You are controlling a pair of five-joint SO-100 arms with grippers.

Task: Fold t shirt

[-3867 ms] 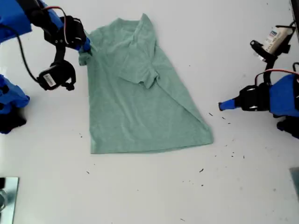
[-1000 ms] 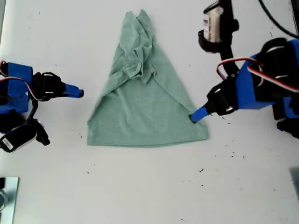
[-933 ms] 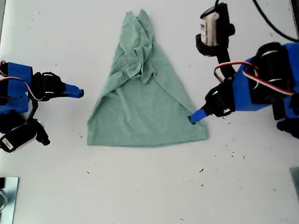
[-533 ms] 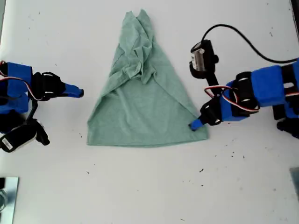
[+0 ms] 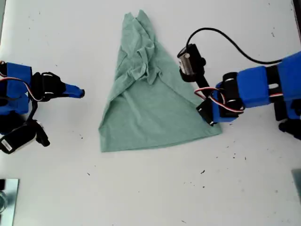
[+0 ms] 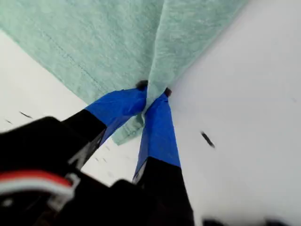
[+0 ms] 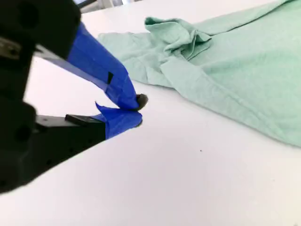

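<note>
Pale sage-green t shirt (image 5: 150, 110), sides folded into a rough triangle (sleeves bunched near the neck), lying flat

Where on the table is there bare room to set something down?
Widest free patch: the table below the t shirt hem in the exterior view, only specks there. Also bare between the shirt and my second gripper. Crowded at the exterior view's right, where my first gripper pinches the shirt.

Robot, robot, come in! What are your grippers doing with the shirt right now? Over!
My first gripper shut on the shirt's corner. My second gripper shut, holding nothing, off the cloth. Shirt part-folded on the table. Nothing in the way.
</note>
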